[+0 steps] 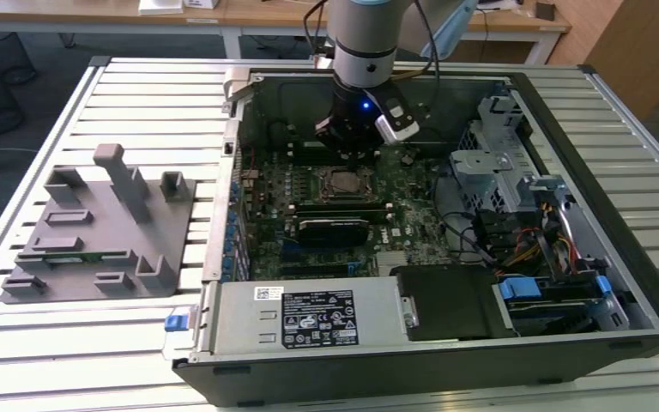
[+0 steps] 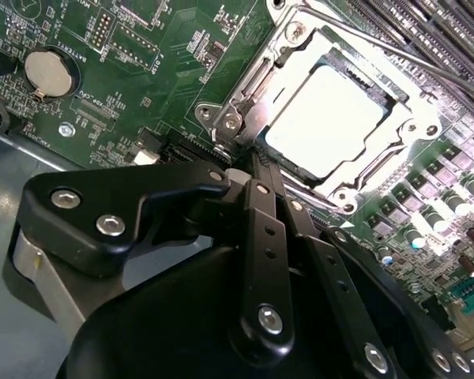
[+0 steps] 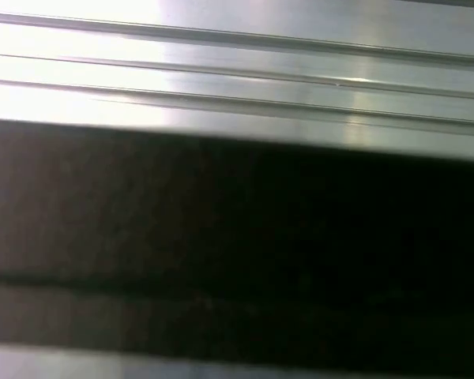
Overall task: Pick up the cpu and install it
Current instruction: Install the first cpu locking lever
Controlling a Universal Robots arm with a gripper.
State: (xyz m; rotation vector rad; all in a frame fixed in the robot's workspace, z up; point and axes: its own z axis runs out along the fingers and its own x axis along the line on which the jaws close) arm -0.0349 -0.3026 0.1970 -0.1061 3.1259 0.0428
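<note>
Scene: an open computer case point(image 1: 444, 223) lies on a slatted metal desk point(image 1: 135, 343), with a grey tray point(image 1: 89, 232) beside it at the exterior view's left.
Cpu: the cpu point(image 2: 325, 110) sits flat in the socket point(image 2: 332, 118) on the green board point(image 2: 142, 79), its pale metal top bright under the light.
Gripper: the gripper point(image 1: 359, 137) hangs just above the socket's far side; its black links meet in a narrow point at the socket's edge.
Jaws: they look pressed together and pinch nothing.
Doing it well: judged from here, the chip should lie level inside the frame, corners matched.
Room: case walls, a drive cage point(image 1: 501, 163) and cables crowd the exterior view's right; straight up looks clear.
</note>
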